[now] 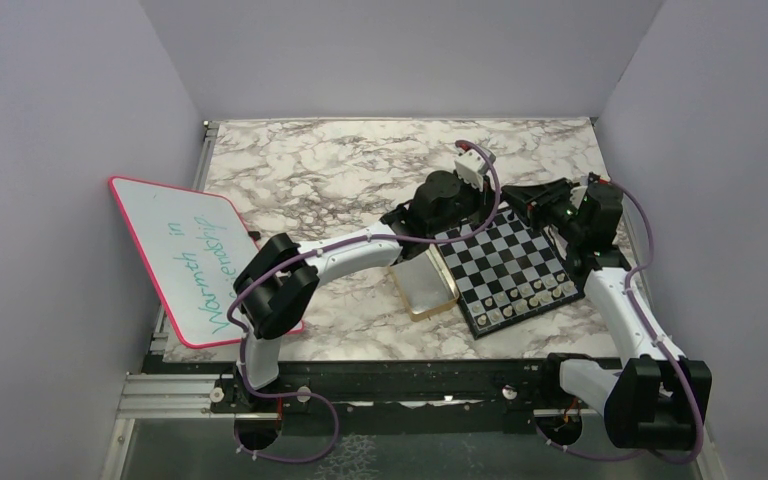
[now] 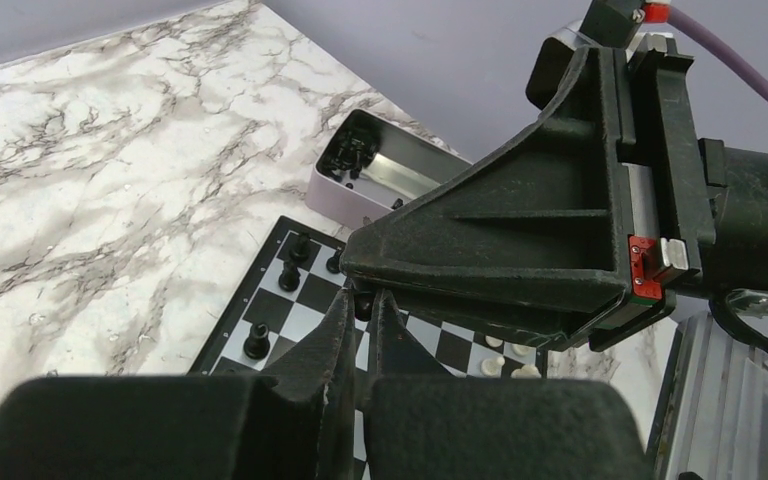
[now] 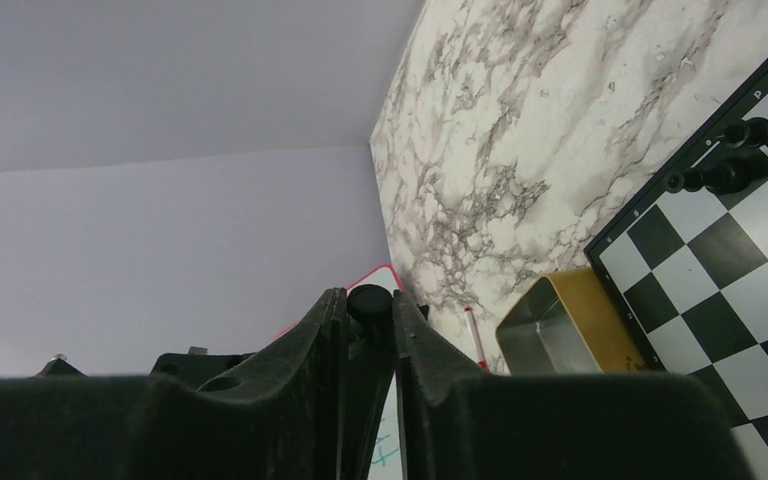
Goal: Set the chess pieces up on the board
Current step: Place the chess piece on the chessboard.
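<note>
The board [image 1: 508,262] lies at the right of the marble table. Pale chess pieces [image 1: 530,295] line its near edge. Black chess pieces [image 2: 289,277] stand along its far edge. In the left wrist view my left gripper [image 2: 362,298] is shut high over that black row, with nothing held. One black piece [image 2: 363,304] shows just beyond its tips. My right gripper [image 3: 368,305] is shut on a black chess piece [image 3: 370,298], whose round base shows between the fingertips. It hangs above the board's far side, right at the left gripper's fingers.
A gold tin [image 1: 423,285] lies open against the board's left edge. A second open tin [image 2: 360,165] holding black pieces sits at the board's right edge. A pink-rimmed whiteboard [image 1: 185,260] lies at the left, and a red marker [image 3: 472,335] lies between it and the gold tin.
</note>
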`<action>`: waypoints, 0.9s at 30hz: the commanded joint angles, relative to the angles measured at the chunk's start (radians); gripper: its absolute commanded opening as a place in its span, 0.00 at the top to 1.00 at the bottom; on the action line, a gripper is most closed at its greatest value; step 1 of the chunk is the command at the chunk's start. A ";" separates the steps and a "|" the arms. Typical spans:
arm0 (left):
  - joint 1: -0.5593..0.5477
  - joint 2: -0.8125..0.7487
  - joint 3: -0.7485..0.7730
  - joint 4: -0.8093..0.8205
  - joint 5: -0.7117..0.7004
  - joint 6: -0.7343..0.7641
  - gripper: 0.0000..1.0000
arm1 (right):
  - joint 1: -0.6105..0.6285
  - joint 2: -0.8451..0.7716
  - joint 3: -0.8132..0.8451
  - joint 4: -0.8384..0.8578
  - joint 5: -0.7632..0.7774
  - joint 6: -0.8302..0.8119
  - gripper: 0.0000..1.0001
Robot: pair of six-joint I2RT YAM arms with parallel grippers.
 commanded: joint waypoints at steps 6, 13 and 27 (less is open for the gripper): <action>-0.006 -0.104 -0.063 -0.051 -0.010 0.029 1.00 | 0.006 -0.061 0.011 -0.135 0.058 -0.187 0.59; -0.006 -0.164 -0.037 -0.404 -0.053 0.083 1.00 | 0.006 -0.077 -0.012 -0.192 0.107 -0.353 0.57; -0.006 -0.006 0.265 -1.041 0.065 0.192 1.00 | 0.006 -0.017 0.021 -0.364 0.013 -0.764 0.71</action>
